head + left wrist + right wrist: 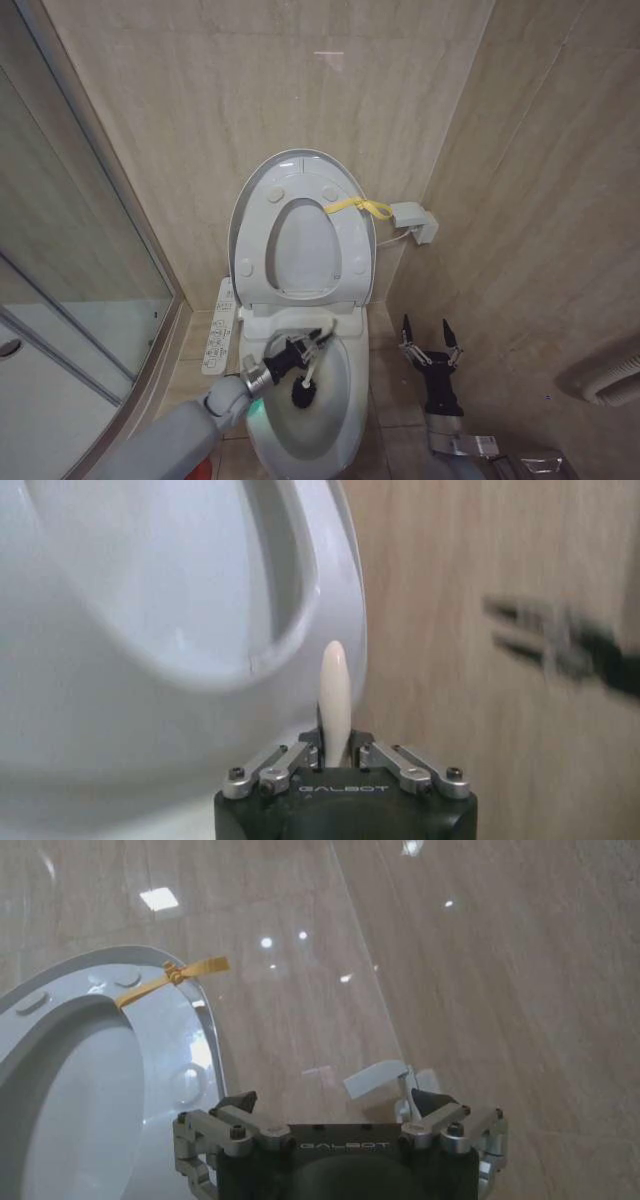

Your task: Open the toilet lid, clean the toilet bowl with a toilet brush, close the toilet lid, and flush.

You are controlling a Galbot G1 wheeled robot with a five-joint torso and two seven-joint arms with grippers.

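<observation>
Toilet brush (303, 383) stands nearly upright inside the toilet bowl (345, 420), its dark head low against the stained inner wall and its thin white stick handle rising toward the far side, up into the left gripper (318, 342), whose fingers are closed on the handle above the far rim; in the left wrist view the pale handle tip (334, 697) juts out between the clamped fingers. Behind it, the toilet lid (262, 178) and the seat ring (350, 235) are raised against the far wall, a yellow strap (357, 206) at their right edge. Right of the bowl, the right gripper (430, 338) hangs above the floor with its fingers spread wide, holding nothing.
</observation>
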